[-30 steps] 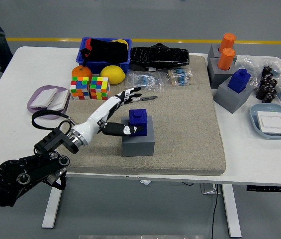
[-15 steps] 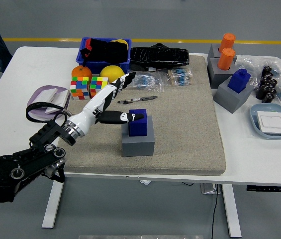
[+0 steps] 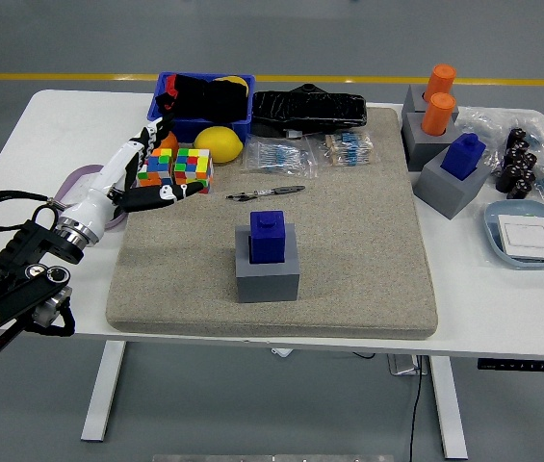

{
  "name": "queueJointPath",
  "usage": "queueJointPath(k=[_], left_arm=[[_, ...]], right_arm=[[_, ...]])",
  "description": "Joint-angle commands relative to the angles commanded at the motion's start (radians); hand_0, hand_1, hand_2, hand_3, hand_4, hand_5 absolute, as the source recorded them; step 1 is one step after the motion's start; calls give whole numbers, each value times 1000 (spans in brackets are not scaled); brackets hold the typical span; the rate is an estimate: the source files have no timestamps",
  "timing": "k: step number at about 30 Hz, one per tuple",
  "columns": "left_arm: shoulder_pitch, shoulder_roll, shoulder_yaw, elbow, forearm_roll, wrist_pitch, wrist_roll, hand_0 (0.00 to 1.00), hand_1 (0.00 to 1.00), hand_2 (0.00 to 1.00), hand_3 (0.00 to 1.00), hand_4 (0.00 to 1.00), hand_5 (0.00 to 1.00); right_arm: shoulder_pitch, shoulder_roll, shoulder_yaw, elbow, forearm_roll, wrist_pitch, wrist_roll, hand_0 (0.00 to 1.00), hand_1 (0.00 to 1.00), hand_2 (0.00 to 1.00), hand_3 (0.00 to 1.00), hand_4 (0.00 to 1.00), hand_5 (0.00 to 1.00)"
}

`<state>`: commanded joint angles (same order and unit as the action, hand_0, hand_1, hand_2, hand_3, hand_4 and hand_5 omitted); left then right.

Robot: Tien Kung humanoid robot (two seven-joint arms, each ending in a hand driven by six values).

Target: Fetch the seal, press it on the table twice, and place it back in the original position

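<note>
Withdrawn left robot hand (image 3: 135,178), white table (image 3: 503,298)

- Head view: single high camera on the robot's side, facing forward and down over the whole white table (image 3: 464,318), near edge lowest.

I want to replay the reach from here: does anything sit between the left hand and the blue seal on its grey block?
Nothing visible does. The left hand, open, is by the Rubik's cubes; only bare mat lies between it and the blue seal.

Two puzzle cubes (image 3: 175,169) beside lemon (image 3: 219,142), blue bin (image 3: 204,106) behind; pen (image 3: 266,192) on mat (image 3: 368,241); orange cylinders (image 3: 438,99) far right.
</note>
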<state>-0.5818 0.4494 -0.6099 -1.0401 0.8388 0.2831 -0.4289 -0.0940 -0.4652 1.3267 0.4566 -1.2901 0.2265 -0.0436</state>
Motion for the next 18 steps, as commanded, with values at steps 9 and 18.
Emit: queueJointPath(k=[9, 18], left_arm=[[19, 110, -91, 57, 17, 14, 12, 970, 971, 924, 953, 998, 365], [18, 229, -164, 105, 190, 14, 138, 951, 960, 903, 904, 910, 290]], right_arm=[[7, -5, 2, -3, -1, -2, -3, 789, 694, 662, 656, 841, 476], [13, -7, -3, -13, -3, -6, -9, 790, 695, 662, 651, 841, 478]])
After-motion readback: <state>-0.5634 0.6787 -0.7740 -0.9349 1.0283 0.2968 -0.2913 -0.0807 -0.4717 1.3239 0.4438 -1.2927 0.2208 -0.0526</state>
